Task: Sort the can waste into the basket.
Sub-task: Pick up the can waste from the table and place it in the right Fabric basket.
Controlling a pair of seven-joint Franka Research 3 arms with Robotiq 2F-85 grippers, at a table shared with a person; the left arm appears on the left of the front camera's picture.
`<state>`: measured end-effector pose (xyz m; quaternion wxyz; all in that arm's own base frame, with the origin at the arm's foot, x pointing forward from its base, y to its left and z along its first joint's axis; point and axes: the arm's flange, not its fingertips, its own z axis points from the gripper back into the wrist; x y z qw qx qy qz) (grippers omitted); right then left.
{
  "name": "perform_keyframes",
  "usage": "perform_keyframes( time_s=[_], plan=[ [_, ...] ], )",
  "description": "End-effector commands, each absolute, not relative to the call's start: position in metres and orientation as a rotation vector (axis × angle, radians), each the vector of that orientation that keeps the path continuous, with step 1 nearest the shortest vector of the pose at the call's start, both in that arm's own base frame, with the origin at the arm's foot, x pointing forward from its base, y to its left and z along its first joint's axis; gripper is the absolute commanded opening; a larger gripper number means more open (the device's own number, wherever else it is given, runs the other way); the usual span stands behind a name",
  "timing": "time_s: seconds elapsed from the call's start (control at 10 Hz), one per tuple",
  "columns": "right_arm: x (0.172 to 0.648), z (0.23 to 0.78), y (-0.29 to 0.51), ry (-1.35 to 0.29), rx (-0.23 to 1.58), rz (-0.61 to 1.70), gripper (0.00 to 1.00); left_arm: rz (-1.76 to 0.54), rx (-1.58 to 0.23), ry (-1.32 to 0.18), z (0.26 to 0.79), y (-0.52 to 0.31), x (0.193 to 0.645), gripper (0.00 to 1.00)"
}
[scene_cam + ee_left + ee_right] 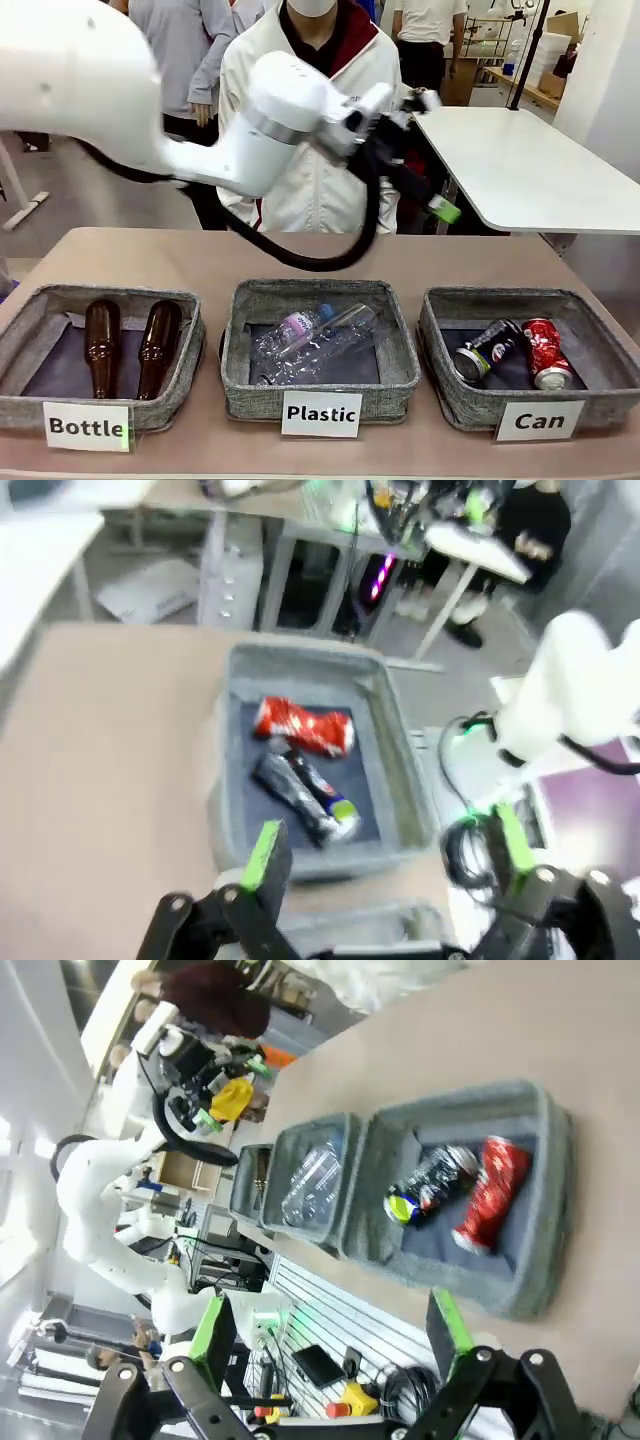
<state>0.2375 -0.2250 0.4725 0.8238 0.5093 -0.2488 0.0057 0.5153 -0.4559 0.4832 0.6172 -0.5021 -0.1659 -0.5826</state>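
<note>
A: We see the Can basket as rough grey woven cloth with a dark matt lining and a white paper-like label. The red can and black-and-silver can are dented metal, glossy, with shiny silver tops

B: Same here. We'd call the table smooth, matt tan. Brown bottles look like glossy glass, the middle ones clear crinkled plastic. Left arm is glossy white plastic

Three white labels readable in front view, one on each grey basket's front: "Bottle" on the left basket, "Plastic" on the middle basket, "Can" on the right basket; print on cans too small to read
</note>
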Motion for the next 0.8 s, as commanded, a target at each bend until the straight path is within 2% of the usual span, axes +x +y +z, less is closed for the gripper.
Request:
perform_keyframes(
  time_s=[0.0, 0.1, 0.2, 0.4, 0.7],
  plan=[
    [0.298, 0.481, -0.174, -0.506, 1.097, 0.048, 1.00, -1.112, -1.258, -0.313, 0.483, -0.360, 0.483, 1.00],
    [0.325, 0.477, -0.143, -0.464, 1.103, 0.100, 1.00, -1.026, -1.350, -0.306, 0.483, -0.307, 0.480, 1.00],
    [0.349, 0.473, -0.116, -0.432, 1.144, 0.117, 1.00, -0.933, -1.330, -0.387, 0.485, -0.259, 0.486, 1.00],
    [0.386, 0.461, -0.062, -0.384, 1.192, 0.133, 1.00, -0.744, -1.408, -0.453, 0.477, -0.161, 0.495, 1.00],
    [0.420, 0.443, -0.009, -0.416, 1.388, 0.113, 1.00, -0.570, -1.484, -0.368, 0.425, -0.044, 0.482, 1.00]
  ],
)
